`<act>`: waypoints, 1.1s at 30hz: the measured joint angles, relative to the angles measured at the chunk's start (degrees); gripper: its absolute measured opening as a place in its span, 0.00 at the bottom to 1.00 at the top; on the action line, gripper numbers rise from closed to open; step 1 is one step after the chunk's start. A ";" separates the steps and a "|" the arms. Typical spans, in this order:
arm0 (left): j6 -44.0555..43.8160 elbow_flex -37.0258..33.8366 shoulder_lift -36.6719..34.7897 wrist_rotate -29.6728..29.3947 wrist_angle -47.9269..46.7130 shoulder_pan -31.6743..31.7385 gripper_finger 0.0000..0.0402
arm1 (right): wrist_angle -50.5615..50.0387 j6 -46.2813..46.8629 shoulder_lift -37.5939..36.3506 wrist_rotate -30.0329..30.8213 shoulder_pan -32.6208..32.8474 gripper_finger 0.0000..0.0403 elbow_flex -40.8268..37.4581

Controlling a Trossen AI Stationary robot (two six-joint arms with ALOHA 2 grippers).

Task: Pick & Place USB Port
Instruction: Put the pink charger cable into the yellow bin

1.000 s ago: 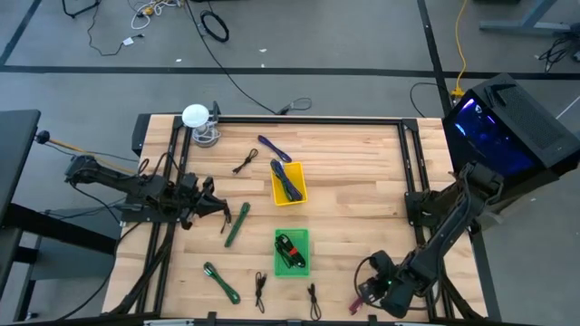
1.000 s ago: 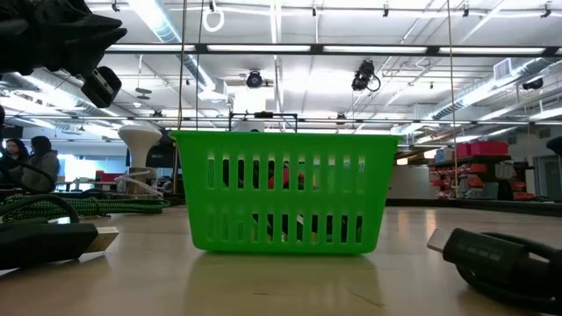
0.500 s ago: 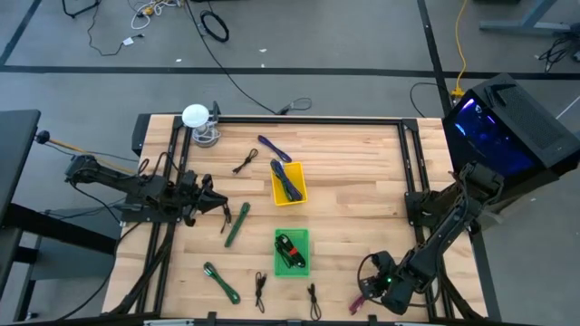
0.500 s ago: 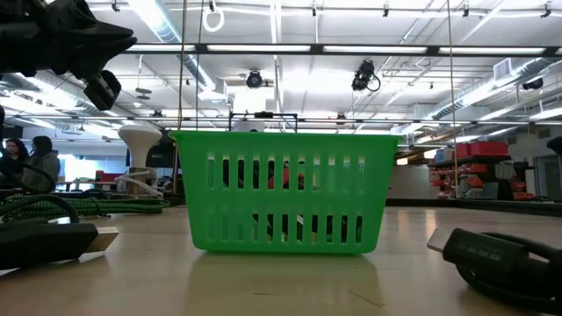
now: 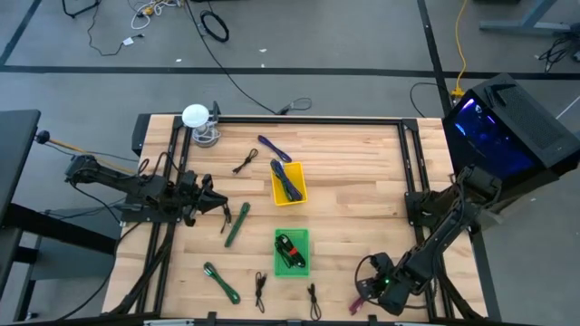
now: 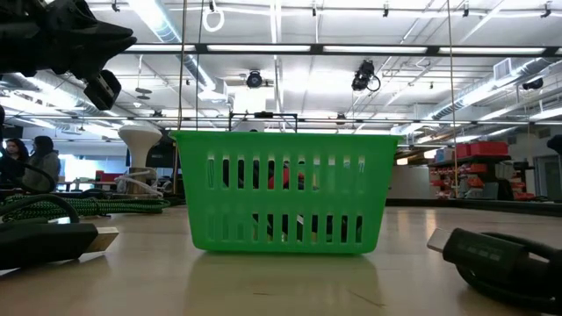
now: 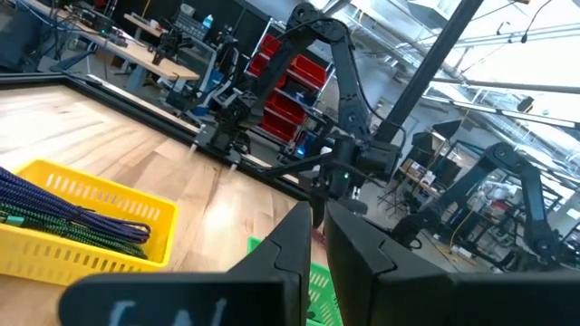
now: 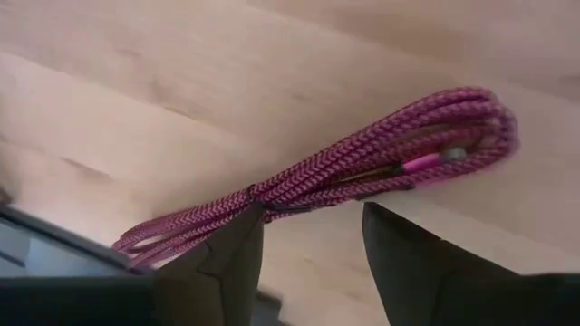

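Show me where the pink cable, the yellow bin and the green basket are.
pink cable (image 8: 362, 167): right wrist view, middle of the braided bundle.
yellow bin (image 5: 276, 196): high view, its left wall.
green basket (image 6: 285, 190): low view, its slotted front wall.

A robotics lab in an industrial hall: grey concrete floor (image 5: 344, 45) strewn with cables, exposed ceiling ducts and strip lights (image 6: 290, 49), other robot arms (image 7: 335, 63) on benches, red storage bins (image 7: 283, 91).

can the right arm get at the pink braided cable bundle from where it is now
Probably yes. The right tool hangs just over the coiled pink braided cable with its jaws open astride the bundle, on bare wooden table near the front edge. Nothing lies between them; the green plastic basket sits well off to the side.
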 joint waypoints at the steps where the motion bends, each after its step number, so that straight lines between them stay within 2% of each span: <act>1: 0.00 0.00 0.00 0.00 0.00 0.00 0.10 | 0.61 -0.12 0.85 0.00 0.00 0.47 0.02; 8: -0.03 0.02 -0.02 0.16 -0.42 -0.04 0.10 | 1.16 -0.25 2.47 1.62 -0.31 0.47 0.24; 13: -0.07 0.02 -0.02 0.21 -0.39 -0.04 0.10 | -2.18 -0.28 2.32 2.26 -1.22 0.47 0.31; 19: -0.11 0.02 -0.02 1.76 -0.39 -0.07 0.10 | -6.16 -0.23 2.40 8.50 -2.50 0.47 0.24; 23: -0.46 0.02 -0.02 2.17 -0.41 -0.18 0.10 | -9.22 -1.22 2.40 8.73 -3.37 0.45 0.25; 26: -0.50 0.02 -0.02 2.17 -0.42 -0.68 0.10 | -10.20 -2.62 2.42 9.94 -3.34 0.34 0.13; 30: -0.50 0.02 -0.02 2.15 -0.40 -1.11 0.10 | -9.67 -5.73 2.43 9.99 -3.34 0.06 0.13; 33: -0.52 0.02 -0.02 1.88 -0.42 -1.11 0.10 | -10.10 -6.41 2.53 8.03 -3.30 0.02 -0.04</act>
